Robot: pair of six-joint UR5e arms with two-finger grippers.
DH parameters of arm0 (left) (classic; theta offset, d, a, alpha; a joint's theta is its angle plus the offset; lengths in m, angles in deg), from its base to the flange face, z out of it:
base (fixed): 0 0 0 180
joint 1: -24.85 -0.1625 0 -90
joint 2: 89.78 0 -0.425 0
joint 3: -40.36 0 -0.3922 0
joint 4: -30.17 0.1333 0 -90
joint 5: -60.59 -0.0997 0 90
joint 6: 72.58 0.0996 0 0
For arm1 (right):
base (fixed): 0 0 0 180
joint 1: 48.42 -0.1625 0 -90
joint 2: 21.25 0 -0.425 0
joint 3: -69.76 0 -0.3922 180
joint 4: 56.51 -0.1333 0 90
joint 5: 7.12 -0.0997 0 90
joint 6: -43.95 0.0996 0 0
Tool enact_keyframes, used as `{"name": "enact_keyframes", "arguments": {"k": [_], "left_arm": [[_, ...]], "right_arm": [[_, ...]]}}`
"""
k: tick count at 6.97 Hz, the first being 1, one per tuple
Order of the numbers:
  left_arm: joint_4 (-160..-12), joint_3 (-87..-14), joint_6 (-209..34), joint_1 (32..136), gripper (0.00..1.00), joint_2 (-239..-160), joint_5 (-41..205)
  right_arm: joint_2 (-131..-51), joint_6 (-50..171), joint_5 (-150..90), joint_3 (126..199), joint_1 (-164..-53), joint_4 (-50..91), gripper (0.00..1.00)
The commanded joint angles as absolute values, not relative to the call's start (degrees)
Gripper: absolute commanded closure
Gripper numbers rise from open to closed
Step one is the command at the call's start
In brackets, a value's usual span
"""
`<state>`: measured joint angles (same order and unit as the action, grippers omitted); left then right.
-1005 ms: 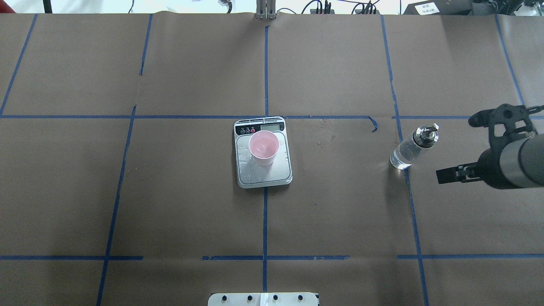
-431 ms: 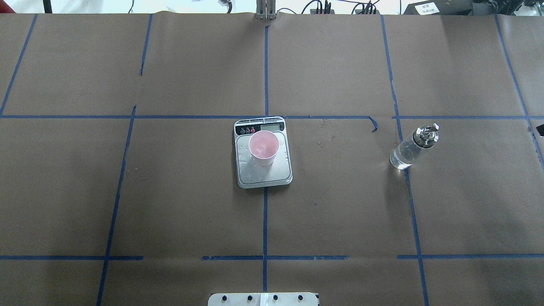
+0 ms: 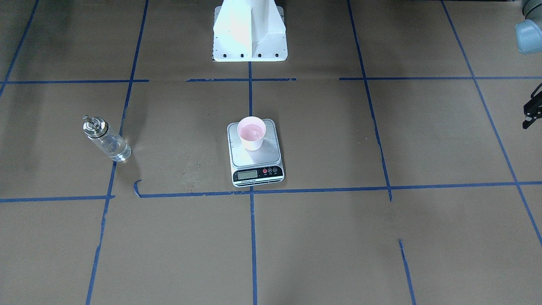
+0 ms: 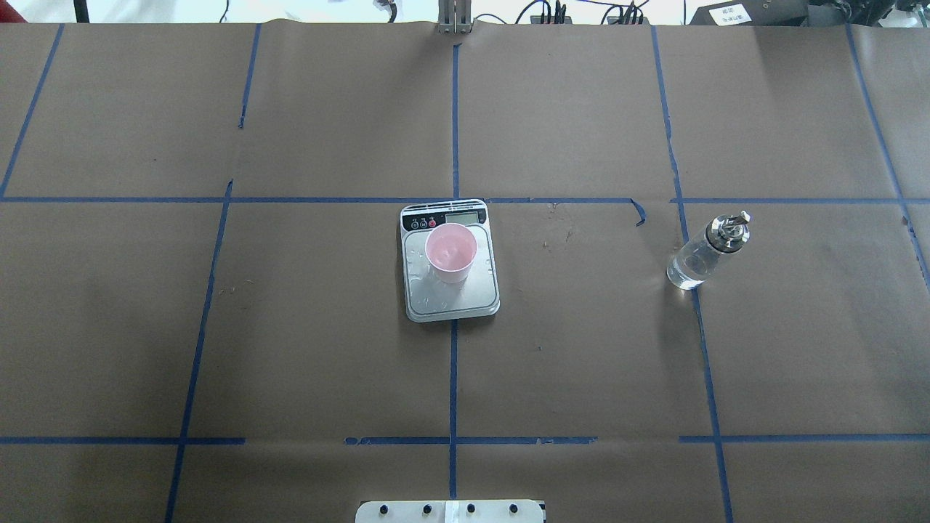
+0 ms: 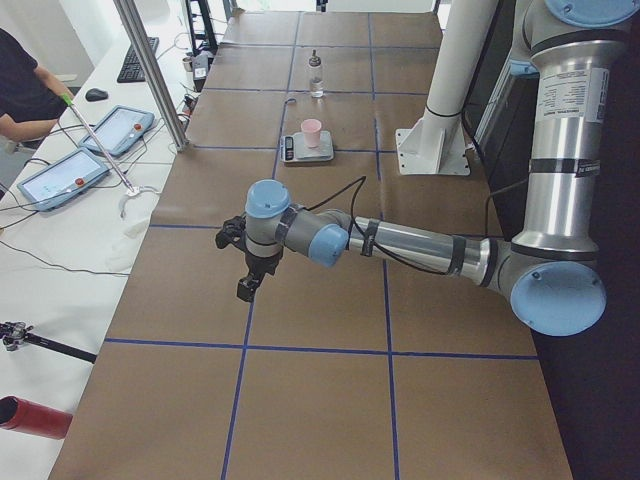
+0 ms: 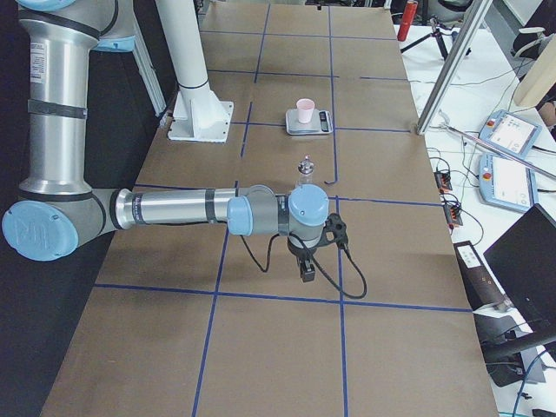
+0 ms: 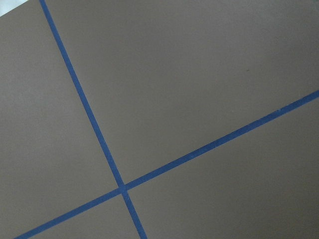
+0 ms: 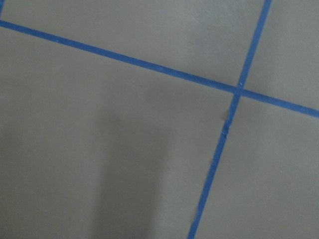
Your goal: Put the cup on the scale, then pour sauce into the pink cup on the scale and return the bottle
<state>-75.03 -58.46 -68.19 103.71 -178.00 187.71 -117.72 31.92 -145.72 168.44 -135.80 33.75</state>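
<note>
Overhead exterior shows cup (image 4: 450, 250) on scale (image 4: 450, 301); exterior right adds right gripper (image 6: 306, 269), its opening indiscernible.

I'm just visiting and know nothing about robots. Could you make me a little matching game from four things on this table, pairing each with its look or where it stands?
Things:
1. cup
2. scale
3. bottle
4. mounting post

Descriptions:
a. clear glass with a metal top, standing alone on the robot's right side
b. pink, upright on a silver plate
c. white, at the robot's edge of the table
d. silver-grey with a black display strip, mid-table

Pairs: 1-b, 2-d, 3-a, 4-c
</note>
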Motion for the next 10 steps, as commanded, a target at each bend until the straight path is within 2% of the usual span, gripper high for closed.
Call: {"name": "enact_keyframes", "arguments": {"k": [1,3,6,10], "left_arm": [[-74.4,-55.2,-62.0,106.0,0.00,-176.1,187.8],[-66.4,-54.7,-59.9,112.9,0.00,-176.4,188.5],[-57.8,-55.8,-57.6,113.7,0.00,-179.4,189.2],[-57.3,-55.0,-57.0,117.2,0.00,-179.4,192.2]], "right_arm": [[-117.3,31.3,-145.5,164.5,-137.6,33.7,0.00],[-117.3,31.5,-145.5,164.3,-138.0,33.6,0.00],[-117.3,31.7,-145.5,164.8,-138.0,33.6,0.00],[-117.1,35.2,-145.9,165.0,-138.9,33.6,0.00]]}}
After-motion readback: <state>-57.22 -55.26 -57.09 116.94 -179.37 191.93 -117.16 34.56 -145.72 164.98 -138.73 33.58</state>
